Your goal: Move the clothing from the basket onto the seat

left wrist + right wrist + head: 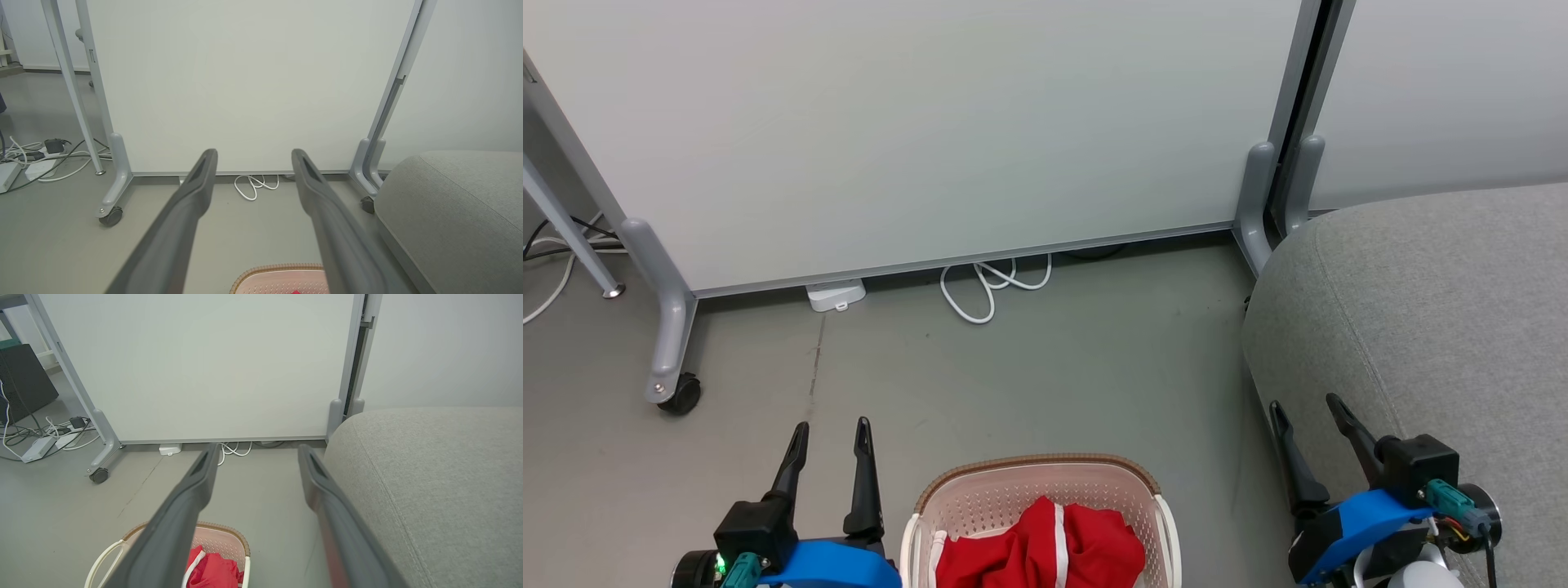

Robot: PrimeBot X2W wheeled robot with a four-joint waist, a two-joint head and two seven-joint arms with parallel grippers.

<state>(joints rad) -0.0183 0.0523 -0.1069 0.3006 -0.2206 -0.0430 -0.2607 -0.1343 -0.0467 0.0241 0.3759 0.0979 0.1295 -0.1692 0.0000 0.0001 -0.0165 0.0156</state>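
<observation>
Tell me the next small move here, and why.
Probably swing the left gripper right and down over the basket, toward the clothing. It and the right gripper stand open and empty, the clothing lies heaped in the basket between them, and the seat is on the right.

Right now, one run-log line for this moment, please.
left gripper open | right gripper open | clothing in basket | seat at robot's right
</observation>
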